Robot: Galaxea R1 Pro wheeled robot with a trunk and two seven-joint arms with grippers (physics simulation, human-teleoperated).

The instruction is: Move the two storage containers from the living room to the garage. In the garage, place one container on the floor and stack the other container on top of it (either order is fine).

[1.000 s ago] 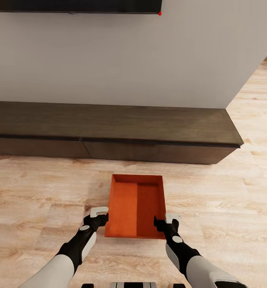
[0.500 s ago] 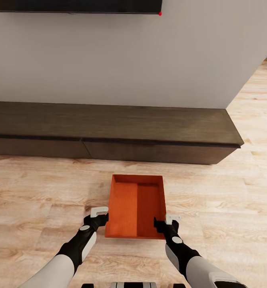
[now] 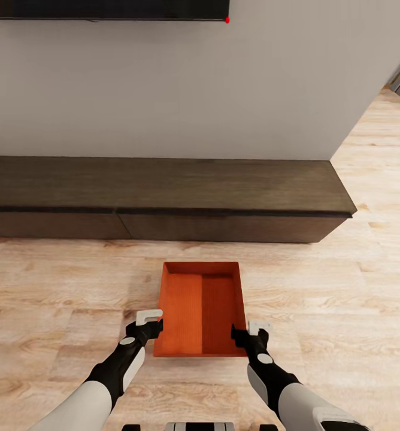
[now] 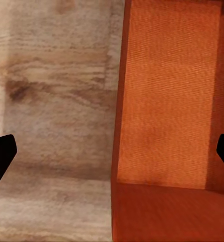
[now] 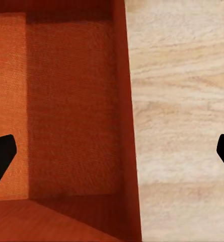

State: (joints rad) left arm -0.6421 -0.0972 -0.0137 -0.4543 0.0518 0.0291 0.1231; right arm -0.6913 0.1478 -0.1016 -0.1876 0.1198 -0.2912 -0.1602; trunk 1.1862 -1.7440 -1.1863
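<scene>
One bin (image 3: 200,308), orange-red, lidless, on wood floor (image 3: 344,311) before the dark bench (image 3: 164,203). Thin rigid walls; likely light, slippery. Take hold on both long side walls near the near corners. Left tool (image 3: 147,323) and right tool (image 3: 252,334) spread, each straddling a wall.

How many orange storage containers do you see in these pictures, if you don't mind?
1: the storage container sits on the wood floor before the bench, between both claws. Another may be outside these views.

One storage container (image 3: 200,308), one bench (image 3: 164,197) (dark), two grippers: left gripper (image 3: 147,319), right gripper (image 3: 252,331)
</scene>
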